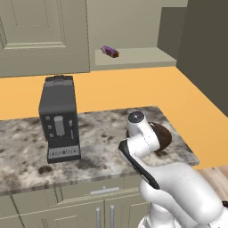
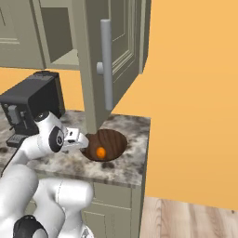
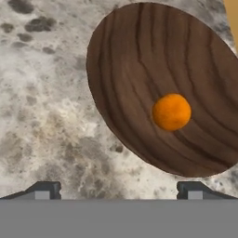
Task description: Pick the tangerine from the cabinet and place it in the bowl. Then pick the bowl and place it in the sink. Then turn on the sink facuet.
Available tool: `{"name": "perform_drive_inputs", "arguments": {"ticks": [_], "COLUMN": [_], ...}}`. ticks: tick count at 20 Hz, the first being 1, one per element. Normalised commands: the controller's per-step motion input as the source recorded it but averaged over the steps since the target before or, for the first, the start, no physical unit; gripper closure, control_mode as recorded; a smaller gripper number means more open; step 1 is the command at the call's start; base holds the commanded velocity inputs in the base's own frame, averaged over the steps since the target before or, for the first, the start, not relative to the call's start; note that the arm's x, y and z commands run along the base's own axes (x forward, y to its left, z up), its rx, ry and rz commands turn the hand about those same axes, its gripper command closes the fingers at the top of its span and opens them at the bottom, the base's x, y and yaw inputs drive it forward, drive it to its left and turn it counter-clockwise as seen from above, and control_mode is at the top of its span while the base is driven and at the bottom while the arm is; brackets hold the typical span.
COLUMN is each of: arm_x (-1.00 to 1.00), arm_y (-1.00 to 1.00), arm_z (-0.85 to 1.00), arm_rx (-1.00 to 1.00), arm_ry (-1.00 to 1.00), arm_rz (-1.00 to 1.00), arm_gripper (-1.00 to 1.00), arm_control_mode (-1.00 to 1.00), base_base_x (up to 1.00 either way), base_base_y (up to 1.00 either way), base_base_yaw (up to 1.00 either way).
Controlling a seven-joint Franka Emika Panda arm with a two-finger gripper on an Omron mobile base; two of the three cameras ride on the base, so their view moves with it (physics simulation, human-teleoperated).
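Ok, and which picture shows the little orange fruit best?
The hand view: the tangerine looks biggest there, uncovered. The right base view shows it small in the bowl; in the left one, I can't spot it.

Your arm (image 1: 178, 185) was glossy white, with smooth, rounded, bulging segments. In the left base view, you had a dark strip running along one slender link and a round black cap with a small pale marking near the wrist. In the right base view, your wrist casing had a black-ringed round disc, and a black joint cover showed low on the arm. The hand housing there was white and boxy, with a small dark patch. Your claw (image 3: 119, 190) had two small, blocky, dark tips with grey inset faces.
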Motion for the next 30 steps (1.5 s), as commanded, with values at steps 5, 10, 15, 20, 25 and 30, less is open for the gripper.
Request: {"name": "perform_drive_inputs", "arguments": {"ticks": [5,10,15,20,25,30], "arm_x": [0.27,0.35,0.3,0.26,0.17,0.17], "arm_y": [0.0,0.0,0.0,-0.01,-0.07,-0.09], "arm_z": [-0.21,-0.18,-0.22,-0.26,-0.13,-0.1], "arm_rx": [-0.03,-0.02,-0.03,-0.04,-0.04,-0.05], "arm_ry": [0.13,0.05,0.06,0.07,0.03,0.0], "arm_rz": [0.06,0.03,0.03,0.03,0.02,0.0], "arm_gripper": [-1.0,-1.0,-1.0,-1.0,-1.0,-1.0], "arm_control_mode": [-1.0,-1.0,-1.0,-1.0,-1.0,-1.0], "base_base_x": [0.0,0.0,0.0,0.0,0.0,0.0], "base_base_y": [0.0,0.0,0.0,0.0,0.0,0.0], "base_base_yaw": [0.0,0.0,0.0,0.0,0.0,0.0]}}
